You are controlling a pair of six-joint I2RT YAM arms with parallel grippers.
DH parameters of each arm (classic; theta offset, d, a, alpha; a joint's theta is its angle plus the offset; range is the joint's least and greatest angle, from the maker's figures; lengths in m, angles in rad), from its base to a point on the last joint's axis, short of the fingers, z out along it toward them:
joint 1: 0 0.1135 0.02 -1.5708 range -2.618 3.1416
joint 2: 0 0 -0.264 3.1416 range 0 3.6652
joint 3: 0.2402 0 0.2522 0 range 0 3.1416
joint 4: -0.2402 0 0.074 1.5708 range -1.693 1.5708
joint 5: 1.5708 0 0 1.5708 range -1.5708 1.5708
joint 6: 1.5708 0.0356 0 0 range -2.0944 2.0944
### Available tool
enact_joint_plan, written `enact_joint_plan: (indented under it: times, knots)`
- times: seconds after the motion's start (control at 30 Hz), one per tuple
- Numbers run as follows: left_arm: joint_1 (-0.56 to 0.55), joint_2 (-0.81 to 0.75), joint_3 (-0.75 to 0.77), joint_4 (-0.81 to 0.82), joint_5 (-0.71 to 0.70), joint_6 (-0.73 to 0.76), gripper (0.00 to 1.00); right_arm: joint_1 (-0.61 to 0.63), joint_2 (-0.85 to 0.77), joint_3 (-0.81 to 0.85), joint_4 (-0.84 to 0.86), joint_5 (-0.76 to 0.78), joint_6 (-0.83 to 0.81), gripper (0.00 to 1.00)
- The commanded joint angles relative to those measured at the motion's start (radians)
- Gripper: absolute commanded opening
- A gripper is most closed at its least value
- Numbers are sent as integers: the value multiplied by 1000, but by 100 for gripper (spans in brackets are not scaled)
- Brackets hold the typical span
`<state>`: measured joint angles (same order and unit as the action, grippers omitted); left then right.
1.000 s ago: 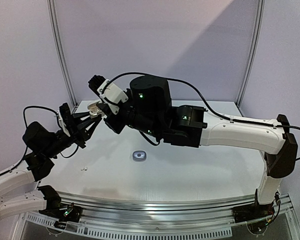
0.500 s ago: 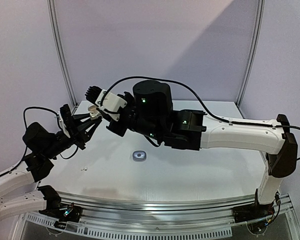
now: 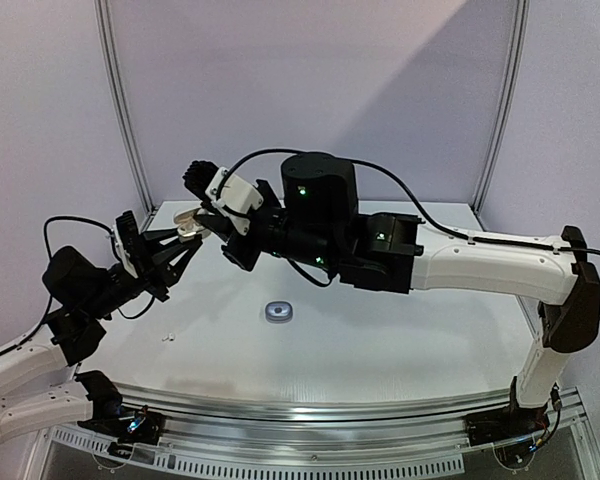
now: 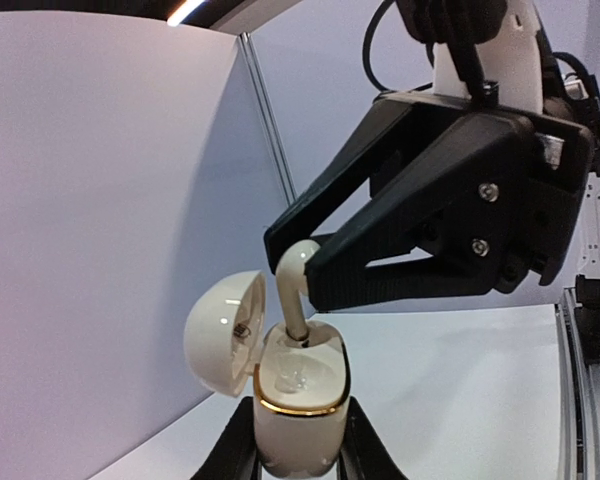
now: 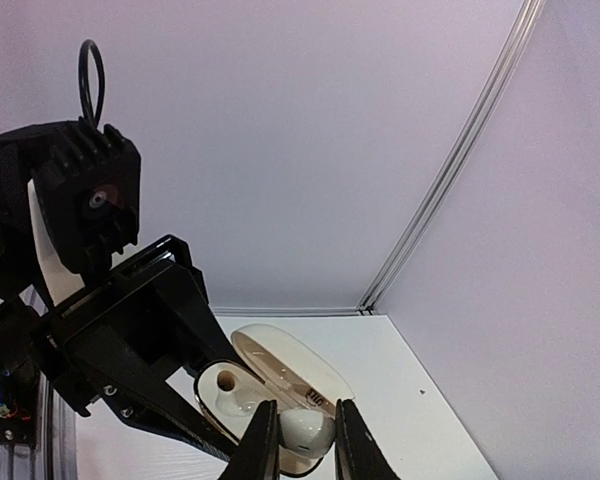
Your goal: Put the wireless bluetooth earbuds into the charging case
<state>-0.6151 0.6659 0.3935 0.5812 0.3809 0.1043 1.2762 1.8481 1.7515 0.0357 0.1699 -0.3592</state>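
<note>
My left gripper (image 4: pixel 300 442) is shut on a white charging case (image 4: pixel 298 400) with a gold rim. It holds the case upright in the air with the lid (image 4: pixel 223 335) hinged open to the left. Above it, my right gripper (image 5: pixel 305 432) is shut on the head of a white earbud (image 5: pixel 308 428). The earbud's (image 4: pixel 293 290) stem points down, with its tip at the far socket of the case. The near socket (image 5: pixel 223 380) stands empty. In the top view the two grippers (image 3: pixel 190 228) meet above the table's back left.
A small grey round case (image 3: pixel 278 313) lies mid-table. A tiny white piece (image 3: pixel 166 337) lies near the front left. The white table (image 3: pixel 400 340) is walled by pale panels at the back and sides. The right arm (image 3: pixel 480 265) reaches across above the table.
The right wrist has shifted a little to the right over the case with the earbud. The left arm has barely moved, and both grips are unchanged.
</note>
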Motion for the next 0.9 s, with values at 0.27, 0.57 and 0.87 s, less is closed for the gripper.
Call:
enact_joint_plan:
  times: [0.27, 0.57, 0.87]
  knots:
    - [-14, -25, -49, 133, -10, 24, 0, -23, -24, 50, -3, -45, 86, 7]
    - [-14, -33, -65, 147, -21, 20, 0, -23, -30, 50, -34, -175, 91, 7]
    - [-14, -14, -76, 157, 3, 33, 0, 5, -47, 48, -3, -113, 37, 6]
